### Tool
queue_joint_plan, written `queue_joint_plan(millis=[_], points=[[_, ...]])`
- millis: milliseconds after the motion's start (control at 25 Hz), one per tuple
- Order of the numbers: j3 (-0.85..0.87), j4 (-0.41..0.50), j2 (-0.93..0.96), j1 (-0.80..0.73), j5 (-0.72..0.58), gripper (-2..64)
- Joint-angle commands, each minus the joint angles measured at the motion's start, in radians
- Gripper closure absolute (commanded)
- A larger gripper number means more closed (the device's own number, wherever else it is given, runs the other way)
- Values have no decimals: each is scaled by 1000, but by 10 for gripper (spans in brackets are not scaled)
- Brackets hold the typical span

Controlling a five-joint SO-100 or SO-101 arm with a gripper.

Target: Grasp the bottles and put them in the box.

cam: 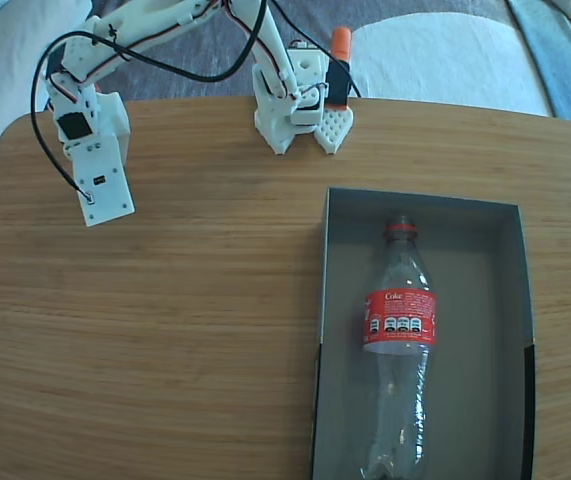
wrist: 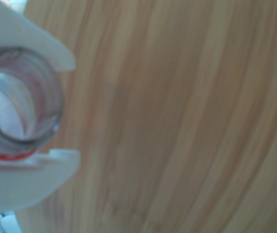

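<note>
One bottle [cam: 399, 340] lies flat in the grey box [cam: 340, 300] at the right of the fixed view. It is clear, with a red label, and its red-ringed open neck points to the far wall. The wrist view looks end-on at a second clear bottle [wrist: 17, 97] with a red ring. My gripper [wrist: 73, 110] is shut on it, with a white finger [wrist: 26, 34] above and another below. In the fixed view the arm's wrist housing [cam: 100, 170] hangs over the table's far left. It hides the fingers and the held bottle.
The arm's white base [cam: 300, 110] stands at the table's far edge beside an orange part [cam: 340, 42]. A black cable [cam: 50, 130] loops off the arm. Bare wooden table [cam: 165, 330] spreads left of the box. The table's rounded corner is at far left.
</note>
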Motion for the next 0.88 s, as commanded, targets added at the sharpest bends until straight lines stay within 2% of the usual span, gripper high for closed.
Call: queue_joint_plan(millis=[0,400,720,840], points=[[-87,5,35,-25,-35,598],[-285,81,37,-215,-387,598],[-532,221,38,-453,-707,598],[-646,291,38,-560,-790,598]])
